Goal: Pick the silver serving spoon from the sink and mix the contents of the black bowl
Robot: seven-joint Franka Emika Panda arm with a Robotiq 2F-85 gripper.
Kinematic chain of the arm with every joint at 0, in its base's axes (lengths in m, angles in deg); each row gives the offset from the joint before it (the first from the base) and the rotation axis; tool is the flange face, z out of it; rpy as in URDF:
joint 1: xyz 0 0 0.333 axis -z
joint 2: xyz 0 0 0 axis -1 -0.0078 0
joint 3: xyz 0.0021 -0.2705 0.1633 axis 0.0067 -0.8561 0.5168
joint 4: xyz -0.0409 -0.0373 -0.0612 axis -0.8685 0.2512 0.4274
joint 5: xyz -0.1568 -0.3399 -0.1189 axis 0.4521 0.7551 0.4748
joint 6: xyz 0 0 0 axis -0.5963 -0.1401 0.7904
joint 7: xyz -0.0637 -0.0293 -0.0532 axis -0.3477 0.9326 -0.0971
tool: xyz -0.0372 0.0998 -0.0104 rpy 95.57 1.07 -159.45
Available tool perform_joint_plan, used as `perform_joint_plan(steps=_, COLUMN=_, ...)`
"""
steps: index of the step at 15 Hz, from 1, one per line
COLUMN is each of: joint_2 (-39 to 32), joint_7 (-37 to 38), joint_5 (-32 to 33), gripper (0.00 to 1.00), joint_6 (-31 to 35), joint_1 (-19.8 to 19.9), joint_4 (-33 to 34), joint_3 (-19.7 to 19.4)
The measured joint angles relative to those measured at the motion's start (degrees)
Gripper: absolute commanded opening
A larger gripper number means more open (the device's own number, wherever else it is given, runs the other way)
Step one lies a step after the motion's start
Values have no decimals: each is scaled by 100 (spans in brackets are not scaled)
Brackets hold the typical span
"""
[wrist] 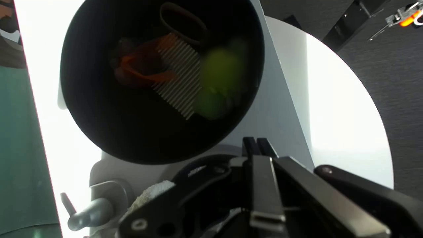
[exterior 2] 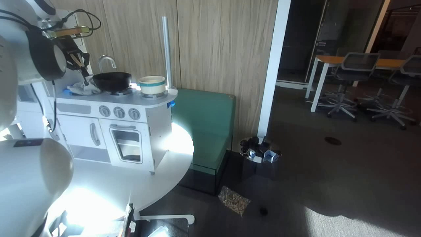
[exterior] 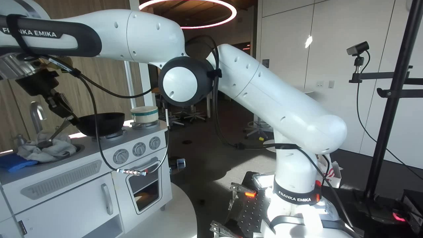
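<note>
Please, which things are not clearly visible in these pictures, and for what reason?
Upper end of the silver serving spoon: behind the gripper in an exterior view.
Contents of the black bowl: hidden by its wall in both exterior views.
Yellow-green item inside: blurred and dim in the wrist view.
Sink: bottom under the pale cloth in an exterior view.
Blue item: cut off in an exterior view, left edge.

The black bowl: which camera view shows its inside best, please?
The wrist view: it looks into the black bowl from above, showing blurred orange and green contents, though the bowl is cropped at the top. Both exterior views show it from the side, contents hidden.
</note>
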Motion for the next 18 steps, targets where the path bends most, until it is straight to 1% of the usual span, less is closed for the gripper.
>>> perform_joint_plan(steps=3, joint_2=-106, joint_7=-35, joint_5=0, gripper=1, joint_6=-41, joint_1=-50, joint_4=-1, joint_3=0)
perform_joint_plan(steps=7, joint_2=-243, joint_7=-76, joint_5=-20, gripper=1, joint_6=-190, joint_1=-18, joint_4=-1, joint_3=0)
perform_joint_plan(steps=8, joint_2=-277, joint_7=-78, joint_5=-27, gripper=30, joint_6=-223, joint_1=-5, joint_4=-1, joint_3=0)
perform_joint_plan(steps=9, joint_2=-301, joint_7=-78, joint_5=-29, gripper=31, joint_6=-243, joint_1=1, joint_4=0, joint_3=0)
perform_joint_plan(steps=10, joint_2=-312, joint_7=-78, joint_5=-36, gripper=36, joint_6=-270, joint_1=0, joint_4=2, joint_3=0)
perform_joint_plan(steps=18, joint_2=-99, joint_7=-40, joint_5=-77, gripper=97, joint_6=-291, joint_1=-78, joint_4=42, joint_3=19)
